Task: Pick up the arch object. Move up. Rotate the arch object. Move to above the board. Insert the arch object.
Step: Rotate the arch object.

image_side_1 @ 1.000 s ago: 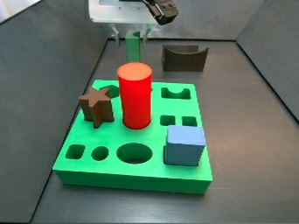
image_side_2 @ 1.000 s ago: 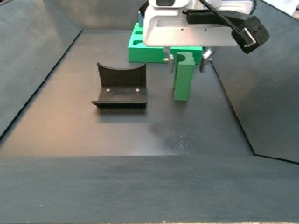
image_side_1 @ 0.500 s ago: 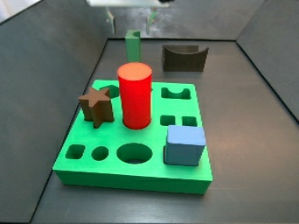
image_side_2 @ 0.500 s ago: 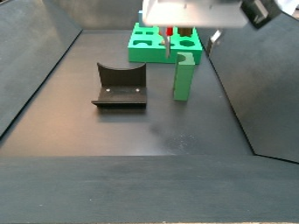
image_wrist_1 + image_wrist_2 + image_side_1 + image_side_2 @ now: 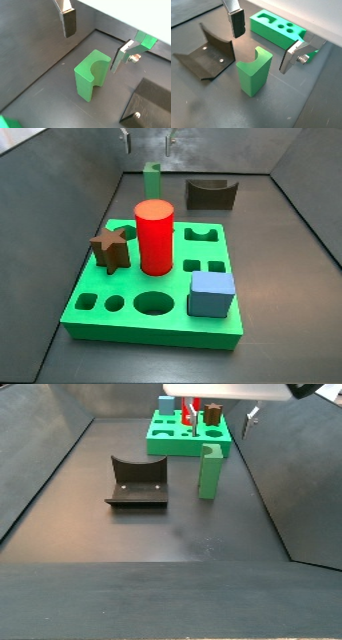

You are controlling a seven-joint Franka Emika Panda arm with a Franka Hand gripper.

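a: where's the arch object [image 5: 254, 71]?

b: upright on the bench [image 5: 201, 534], near the board [image 5: 171, 436].

a: and the end effector [image 5: 263, 40]?

b: above it, plates spread wide (gripping nothing).

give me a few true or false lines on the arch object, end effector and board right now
1. The arch object stands upright on the floor. True.
2. The end effector is shut on the arch object. False: its fingers are spread apart above it, touching nothing.
3. A red cylinder stands on the board. True.
4. The arch object sits in a hole of the board. False: it stands apart on the floor.
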